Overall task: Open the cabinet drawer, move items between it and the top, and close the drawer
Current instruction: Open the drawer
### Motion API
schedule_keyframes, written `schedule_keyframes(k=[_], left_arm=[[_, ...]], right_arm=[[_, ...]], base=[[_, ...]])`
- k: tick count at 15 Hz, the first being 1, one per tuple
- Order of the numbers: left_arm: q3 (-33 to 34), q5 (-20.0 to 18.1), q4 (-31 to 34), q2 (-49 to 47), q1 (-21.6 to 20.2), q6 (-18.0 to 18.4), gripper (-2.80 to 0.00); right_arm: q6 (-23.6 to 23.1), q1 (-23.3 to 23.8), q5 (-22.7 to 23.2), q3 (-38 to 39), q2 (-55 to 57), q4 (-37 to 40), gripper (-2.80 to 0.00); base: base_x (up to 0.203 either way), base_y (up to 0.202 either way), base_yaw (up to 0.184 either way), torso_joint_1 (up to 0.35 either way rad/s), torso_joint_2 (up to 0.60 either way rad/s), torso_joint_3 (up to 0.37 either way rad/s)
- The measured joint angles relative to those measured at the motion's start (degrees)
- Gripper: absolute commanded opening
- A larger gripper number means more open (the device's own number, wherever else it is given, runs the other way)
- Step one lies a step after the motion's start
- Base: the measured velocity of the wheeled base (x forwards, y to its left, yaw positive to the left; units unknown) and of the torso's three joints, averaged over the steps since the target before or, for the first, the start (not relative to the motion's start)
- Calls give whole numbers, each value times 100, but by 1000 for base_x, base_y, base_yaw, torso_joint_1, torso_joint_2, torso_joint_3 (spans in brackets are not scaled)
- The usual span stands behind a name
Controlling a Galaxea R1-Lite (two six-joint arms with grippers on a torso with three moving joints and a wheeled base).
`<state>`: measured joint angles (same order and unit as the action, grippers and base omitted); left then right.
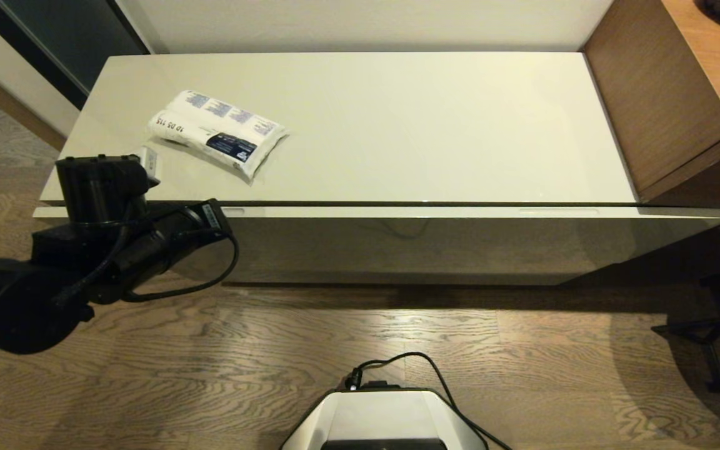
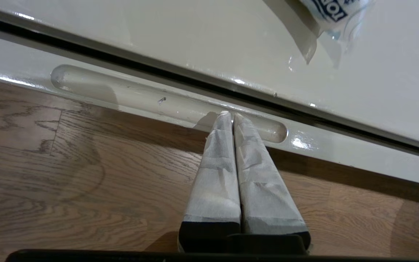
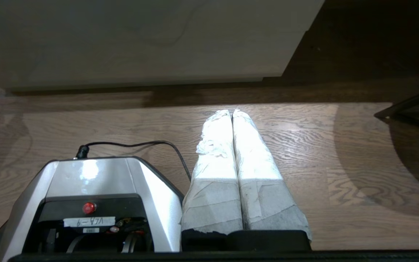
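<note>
A white plastic pack (image 1: 216, 134) with blue print and a dark label lies on the left part of the glossy cream cabinet top (image 1: 410, 119); its corner (image 2: 335, 11) also shows in the left wrist view. The drawer front (image 1: 397, 247) sits below the top, with only a thin dark gap between them. My left gripper (image 1: 149, 164) (image 2: 232, 114) is shut with nothing in it, and its taped tips rest in the drawer's recessed handle groove (image 2: 166, 103). My right gripper (image 3: 232, 112) hangs shut and empty over the floor, out of the head view. The clear crinkly bag is not in view.
A brown wooden desk (image 1: 666, 94) butts against the cabinet's right end. A second handle groove (image 1: 559, 211) sits near the drawer's right end. A black metal frame (image 1: 716, 325) stands on the wooden floor at right. My base (image 1: 385, 419) and its cable (image 3: 136, 145) are below.
</note>
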<state>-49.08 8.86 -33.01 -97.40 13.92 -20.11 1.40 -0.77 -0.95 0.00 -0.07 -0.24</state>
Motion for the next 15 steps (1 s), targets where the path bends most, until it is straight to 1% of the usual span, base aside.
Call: schedule_keyframes(k=[2,10,11,13,15], left_arm=[[134,-11,10,-12,4,2,-280],[800,-107,561,37,22,-50,-280],[948,-186,524,65,22,-72,-280],[1304,-483,465,184,11,-267,-280],[1560,-617,703,425,22,-446,-280]], right_arm=[[0,0,-1,0,0,0,-280],[0,0,-4,0,0,4,-280],[-2,0,-1,0,0,2,-280],[0,0,1,0,0,2,-280],[0,0,1,0,0,0,-280]], base=[[0,0,0,0,0,0],[0,0,0,0,0,0],[0,0,0,0,0,0],[0,0,0,0,0,0],[0,0,0,0,0,0]])
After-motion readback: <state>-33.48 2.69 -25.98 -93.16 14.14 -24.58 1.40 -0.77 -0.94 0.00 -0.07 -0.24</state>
